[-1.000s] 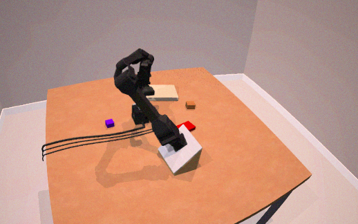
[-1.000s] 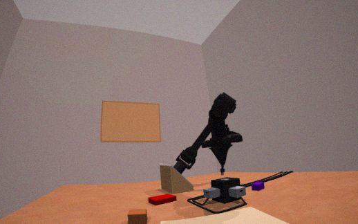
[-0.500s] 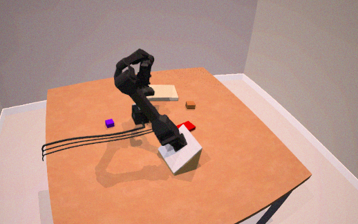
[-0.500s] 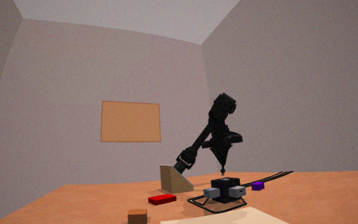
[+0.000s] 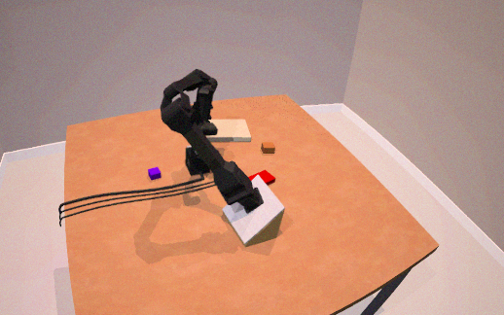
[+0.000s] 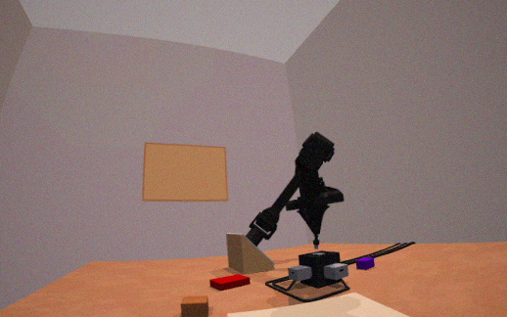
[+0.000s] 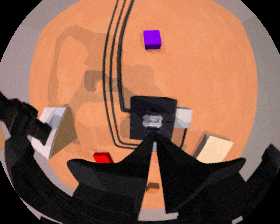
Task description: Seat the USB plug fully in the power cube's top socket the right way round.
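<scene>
My gripper [image 6: 316, 235] [image 7: 154, 136] is shut on the USB plug [image 6: 316, 242], which hangs upright with its metal end down. The black power cube [image 5: 196, 164] [image 6: 317, 275] [image 7: 139, 106] stands on the table beneath. In the exterior view the plug's tip is a little above the cube's top, with a small gap between them. The silvery socket [image 6: 319, 253] [image 7: 152, 121] is uncovered on the cube's top. In the wrist view the fingertips hide most of the plug, so which way round it is cannot be told. In the top view the arm hides the plug.
Grey plugs [image 6: 299, 272] [image 6: 336, 271] stick out of the cube's sides; black cables [image 5: 118, 194] [image 7: 111, 75] run from it. A purple block [image 5: 154, 173] [image 7: 152, 39], red block [image 5: 266, 177] [image 6: 230, 282], orange-brown block [image 5: 268, 148] [image 6: 194, 307] and cream slab [image 5: 234, 128] [image 7: 214, 148] lie around.
</scene>
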Controlling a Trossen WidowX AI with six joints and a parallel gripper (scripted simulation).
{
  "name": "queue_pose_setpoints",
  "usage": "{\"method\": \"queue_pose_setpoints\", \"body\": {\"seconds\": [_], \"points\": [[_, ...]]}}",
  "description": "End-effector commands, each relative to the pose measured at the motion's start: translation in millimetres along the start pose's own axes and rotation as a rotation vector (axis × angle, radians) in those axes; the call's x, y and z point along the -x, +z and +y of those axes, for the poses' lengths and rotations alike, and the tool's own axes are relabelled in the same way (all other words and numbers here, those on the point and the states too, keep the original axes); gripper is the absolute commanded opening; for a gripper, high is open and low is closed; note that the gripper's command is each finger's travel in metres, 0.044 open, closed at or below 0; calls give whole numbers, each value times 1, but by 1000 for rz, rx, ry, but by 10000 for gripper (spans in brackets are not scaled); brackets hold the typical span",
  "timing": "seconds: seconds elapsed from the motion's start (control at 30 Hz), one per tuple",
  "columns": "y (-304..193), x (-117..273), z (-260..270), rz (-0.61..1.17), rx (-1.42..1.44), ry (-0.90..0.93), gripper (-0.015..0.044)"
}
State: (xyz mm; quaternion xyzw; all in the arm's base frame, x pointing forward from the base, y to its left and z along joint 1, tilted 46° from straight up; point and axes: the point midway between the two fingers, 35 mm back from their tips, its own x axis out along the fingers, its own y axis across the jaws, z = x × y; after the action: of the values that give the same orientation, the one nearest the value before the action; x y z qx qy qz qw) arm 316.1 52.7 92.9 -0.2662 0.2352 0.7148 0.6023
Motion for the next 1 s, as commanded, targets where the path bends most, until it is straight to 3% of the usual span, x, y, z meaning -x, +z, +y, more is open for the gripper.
{"method": "queue_pose_setpoints", "body": {"seconds": [0.0, 0.97], "points": [[0, -1, 0, -6, 6, -2, 0], [2, -4, 0, -31, 9, -1, 0]]}}
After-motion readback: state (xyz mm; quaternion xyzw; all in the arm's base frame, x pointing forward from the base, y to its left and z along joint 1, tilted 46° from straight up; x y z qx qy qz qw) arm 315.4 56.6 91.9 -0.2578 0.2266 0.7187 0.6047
